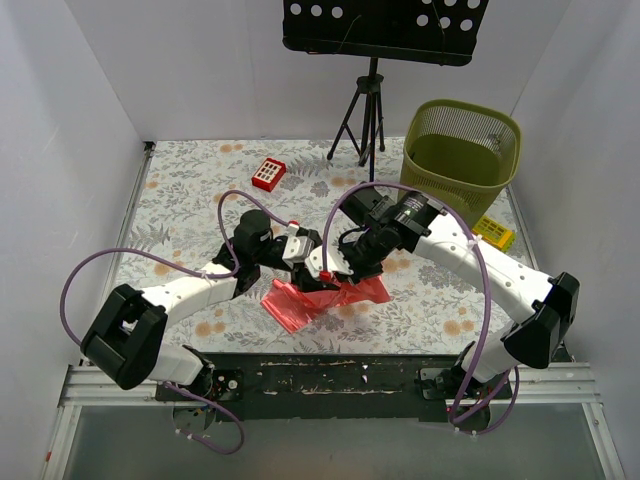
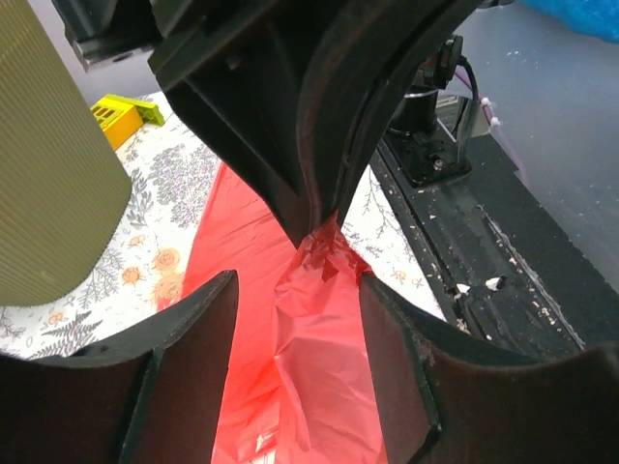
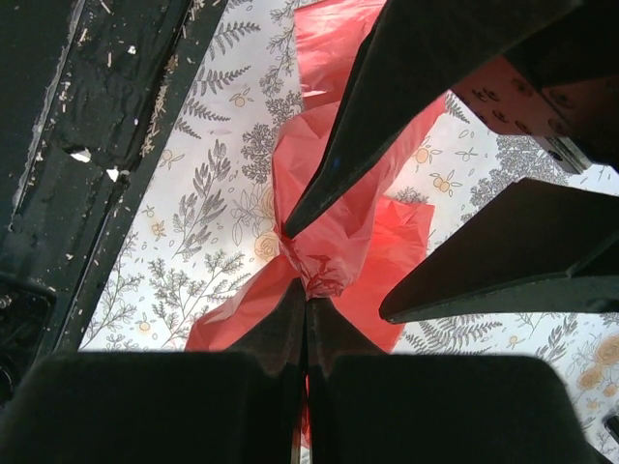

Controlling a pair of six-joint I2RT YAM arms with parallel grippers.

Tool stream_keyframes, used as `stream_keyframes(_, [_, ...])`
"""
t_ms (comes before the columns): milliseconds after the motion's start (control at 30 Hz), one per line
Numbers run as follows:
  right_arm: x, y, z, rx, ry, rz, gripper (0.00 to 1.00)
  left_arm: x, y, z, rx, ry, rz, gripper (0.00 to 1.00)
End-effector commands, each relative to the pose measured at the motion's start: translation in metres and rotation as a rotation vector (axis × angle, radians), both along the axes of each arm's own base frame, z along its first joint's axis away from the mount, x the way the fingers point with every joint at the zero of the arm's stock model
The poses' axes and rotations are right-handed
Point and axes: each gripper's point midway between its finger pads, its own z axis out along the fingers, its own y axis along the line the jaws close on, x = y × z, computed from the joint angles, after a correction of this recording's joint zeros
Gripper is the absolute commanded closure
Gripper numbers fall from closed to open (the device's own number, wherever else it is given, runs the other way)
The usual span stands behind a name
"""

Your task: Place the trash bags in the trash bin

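The red trash bags [image 1: 296, 302] lie crumpled on the flowered table near its front edge, between both arms. My right gripper [image 1: 345, 270] is shut on a bunched tip of red film [image 3: 329, 217], pinched at the fingertips [image 3: 307, 295]. My left gripper [image 2: 298, 290] faces it, open, its two fingers [image 3: 387, 106] on either side of the raised fold of bag [image 2: 319, 367]; the right-hand finger lies against the film. More red film [image 2: 227, 251] spreads flat on the table below. The olive-green trash bin [image 1: 462, 150] stands at the back right, well away from both grippers.
A small red box with white buttons [image 1: 268, 174] lies at the back centre. A yellow object [image 1: 494, 232] sits beside the bin. A black tripod stand [image 1: 368, 110] rises at the back. The black base rail [image 1: 320, 375] runs along the near edge.
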Motion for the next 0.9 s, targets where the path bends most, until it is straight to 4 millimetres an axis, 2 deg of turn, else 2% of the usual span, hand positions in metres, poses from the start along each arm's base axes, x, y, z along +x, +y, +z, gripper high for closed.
stream_keyframes(0, [0.001, 0.003, 0.007, 0.039, -0.028, -0.013, 0.99, -0.003, -0.006, 0.017, -0.040, -0.039, -0.031, 0.51])
stream_keyframes(267, [0.019, 0.008, 0.011, 0.061, -0.115, -0.062, 0.99, -0.004, -0.004, 0.012, -0.015, 0.026, 0.010, 0.77])
stream_keyframes(367, [0.020, 0.004, 0.008, 0.052, -0.126, -0.074, 0.99, 0.000, -0.003, 0.011, 0.000, 0.024, 0.050, 0.96])
stream_keyframes(400, [0.020, 0.003, 0.007, 0.053, -0.128, -0.080, 0.99, 0.001, -0.001, 0.007, 0.017, 0.026, 0.063, 0.99])
stream_keyframes(500, [0.020, -0.003, 0.002, 0.028, -0.126, -0.101, 0.99, 0.005, 0.005, 0.002, 0.055, 0.028, 0.133, 1.00])
stream_keyframes(633, [0.008, -0.008, -0.004, 0.028, -0.065, -0.086, 0.99, 0.016, 0.014, 0.006, 0.079, 0.041, 0.251, 1.00])
stream_keyframes(767, [0.010, 0.003, -0.007, 0.080, -0.020, -0.133, 0.99, 0.023, 0.021, 0.012, 0.104, 0.058, 0.324, 1.00])
stream_keyframes(867, [0.025, 0.016, -0.006, 0.135, 0.007, -0.246, 0.99, 0.032, 0.026, 0.013, 0.132, 0.064, 0.386, 1.00])
